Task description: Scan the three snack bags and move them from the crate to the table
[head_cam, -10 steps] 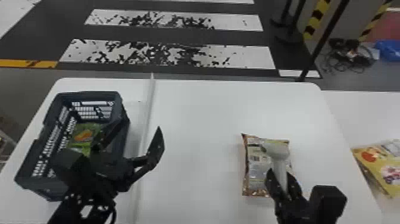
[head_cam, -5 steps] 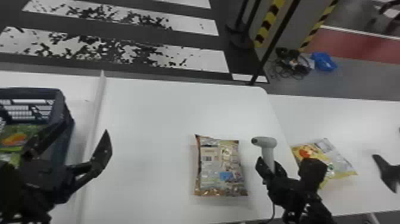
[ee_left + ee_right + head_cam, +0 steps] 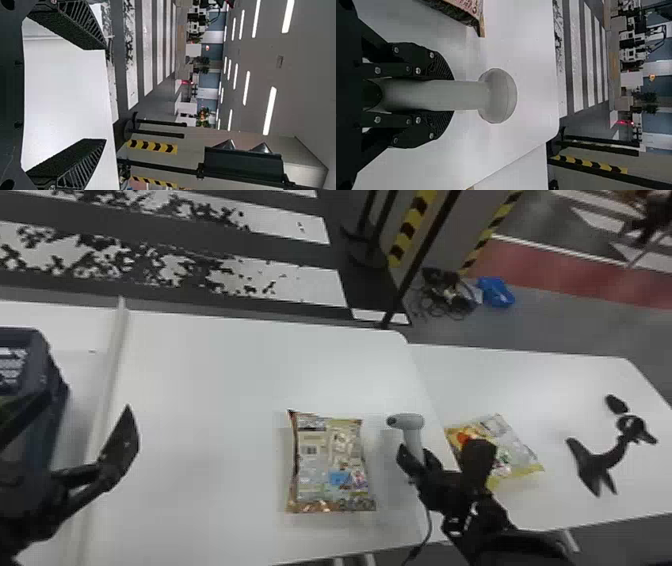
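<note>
Head view puts one snack bag [image 3: 330, 470] flat on the near desk [image 3: 210, 440], just beside the barcode scanner [image 3: 407, 422], printed face up. A second bag [image 3: 515, 452], yellow-edged, lies on the adjoining desk [image 3: 525, 375], partly behind the right arm. At the left edge stands the dark plastic crate [image 3: 30, 335]; how many bags remain inside, I cannot tell.

The right gripper [image 3: 453, 95] has its fingers closed around the scanner's handle, head clear of them. The left gripper [image 3: 105, 93] is empty, its fingers spread wide.

The near bag should be light and soft, its film slippery, the contents probably crushable. I would take it across the filled middle with a gentle squeeze, or by a crimped end seal; a shallow pinch on loose film could slide off. The scanner looks stiff, and its cable [image 3: 427, 530] might snag.

On the bag's label a small dark block [image 3: 309, 450] looks like a barcode. The other lettering is too small to make out.
</note>
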Robot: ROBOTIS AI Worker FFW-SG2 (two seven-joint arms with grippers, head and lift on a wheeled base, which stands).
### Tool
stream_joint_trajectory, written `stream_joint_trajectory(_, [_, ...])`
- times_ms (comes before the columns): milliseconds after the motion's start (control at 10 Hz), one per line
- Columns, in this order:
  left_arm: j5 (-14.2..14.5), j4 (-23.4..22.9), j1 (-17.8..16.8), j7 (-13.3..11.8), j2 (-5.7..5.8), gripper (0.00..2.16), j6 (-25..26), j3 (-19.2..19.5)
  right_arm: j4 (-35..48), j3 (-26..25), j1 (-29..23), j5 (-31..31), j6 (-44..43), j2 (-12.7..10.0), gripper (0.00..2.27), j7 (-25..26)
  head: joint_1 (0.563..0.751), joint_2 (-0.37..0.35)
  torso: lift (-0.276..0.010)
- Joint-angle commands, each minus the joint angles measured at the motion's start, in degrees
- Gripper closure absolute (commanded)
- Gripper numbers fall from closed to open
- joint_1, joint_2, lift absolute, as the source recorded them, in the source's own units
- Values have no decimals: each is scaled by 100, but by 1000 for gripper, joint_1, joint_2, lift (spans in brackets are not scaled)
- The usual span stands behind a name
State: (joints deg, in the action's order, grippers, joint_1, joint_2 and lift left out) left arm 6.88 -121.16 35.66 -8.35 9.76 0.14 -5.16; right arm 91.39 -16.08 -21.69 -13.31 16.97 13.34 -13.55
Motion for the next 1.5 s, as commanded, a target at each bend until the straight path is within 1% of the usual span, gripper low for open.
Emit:
stream_joint_trajectory(0, [-2, 5, -16, 0, 0, 33, 34, 6, -482, 0, 200, 83, -277, 72, 1467, -95, 695, -350, -62])
stream_joint_trajectory(100, [-2, 5, -33, 0, 0, 33, 52, 6, -632, 0, 288, 153, -330, 107, 299, -95, 695, -350, -62])
stream_joint_trajectory(200, [-2, 5, -51, 0, 0, 33, 70, 15, -614, -27, 279, 145, -400, 116, -2, -86, 695, -350, -62])
stream_joint_trajectory(300, [-2, 5, -68, 0, 0, 33, 140, 15, -289, -141, 112, 66, -382, 107, 6, -77, 695, -350, -62])
stream_joint_trajectory(400, [-2, 14, -77, 0, 0, 33, 140, 24, 291, -290, -239, -216, -365, 90, 36, -121, 695, -350, -62])
stream_joint_trajectory(500, [-2, 40, -95, 0, 0, 33, 140, 24, 880, -519, -520, -506, 145, 63, 66, -631, 695, -350, -62])
stream_joint_trajectory(600, [7, 58, -121, 0, 0, 33, 140, 15, 1223, -774, -556, -875, 1200, 46, 80, -1387, 695, -350, -62])
stream_joint_trajectory(700, [15, 75, -130, 0, 0, 33, 140, 6, 1311, -976, -477, -1209, 2272, 46, 87, -1976, 695, -338, -62])
stream_joint_trajectory(800, [7, 93, -147, -9, 0, 33, 158, -2, 1311, -1029, -380, -1323, 2905, 46, 87, -2222, 695, -314, -62])
stream_joint_trajectory(1100, [15, 93, -156, -9, 18, 33, 158, 6, 1232, -756, -257, -1279, 3291, 46, 76, -2468, 695, -277, -62])
stream_joint_trajectory(1200, [15, 84, -165, -9, 26, 33, 158, 6, 1021, -686, -72, -1244, 3502, 46, 76, -2758, 695, -256, -62])
stream_joint_trajectory(1400, [15, 84, -183, 0, 35, 33, 263, 15, 590, -422, 183, -1059, 3450, 46, 76, -2995, 695, -213, -62])
